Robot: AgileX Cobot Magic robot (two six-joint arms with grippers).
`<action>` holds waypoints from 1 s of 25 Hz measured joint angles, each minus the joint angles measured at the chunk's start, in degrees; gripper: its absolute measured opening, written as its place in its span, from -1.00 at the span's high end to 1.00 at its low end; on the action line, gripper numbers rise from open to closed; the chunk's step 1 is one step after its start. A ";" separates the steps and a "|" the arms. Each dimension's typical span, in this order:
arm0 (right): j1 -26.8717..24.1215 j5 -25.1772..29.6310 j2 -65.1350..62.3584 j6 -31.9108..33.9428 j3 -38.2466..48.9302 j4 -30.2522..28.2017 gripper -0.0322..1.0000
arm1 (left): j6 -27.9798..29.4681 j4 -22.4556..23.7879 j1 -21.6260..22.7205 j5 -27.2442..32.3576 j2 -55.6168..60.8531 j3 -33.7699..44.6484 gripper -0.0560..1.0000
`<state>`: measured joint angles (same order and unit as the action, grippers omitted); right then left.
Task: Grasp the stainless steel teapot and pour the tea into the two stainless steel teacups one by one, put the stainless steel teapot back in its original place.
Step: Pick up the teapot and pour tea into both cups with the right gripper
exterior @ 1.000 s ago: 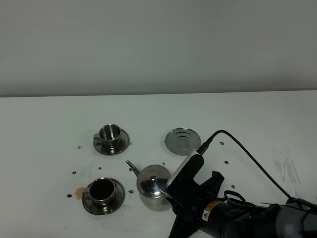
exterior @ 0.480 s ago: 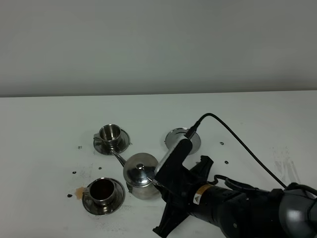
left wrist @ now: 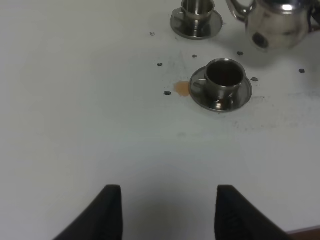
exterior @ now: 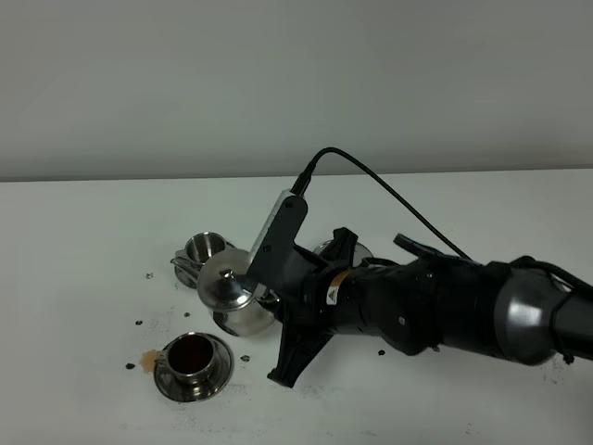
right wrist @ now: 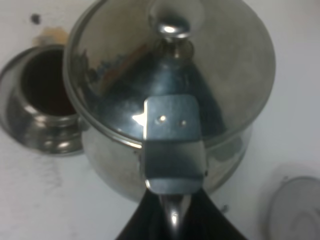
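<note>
The stainless steel teapot hangs tilted above the table, lid towards the camera and spout towards the far teacup. My right gripper is shut on its loop handle. The near teacup on its saucer holds dark tea. The bare steel saucer, the original place, shows partly behind the right arm. In the left wrist view, my left gripper stands open over bare table, well short of the tea-filled cup, the far cup and the teapot.
A small brownish stain and several dark specks mark the white table around the cups. The right arm and its black cable stretch across the table's middle and right. A pale wall stands behind.
My right gripper has carried the teapot away from beside the near cup, up and back to the far cup, and tipped it. The arm now covers most of the bare saucer.
</note>
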<state>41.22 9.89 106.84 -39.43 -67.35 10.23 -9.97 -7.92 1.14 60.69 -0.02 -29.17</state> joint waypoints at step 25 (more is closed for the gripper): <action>-8.75 10.95 8.71 -18.29 -16.24 9.46 0.77 | 0.05 0.00 0.00 0.00 0.00 0.00 -0.02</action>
<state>32.48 20.84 115.55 -57.72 -83.59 19.69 -9.92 -7.92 1.14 60.69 -0.02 -29.17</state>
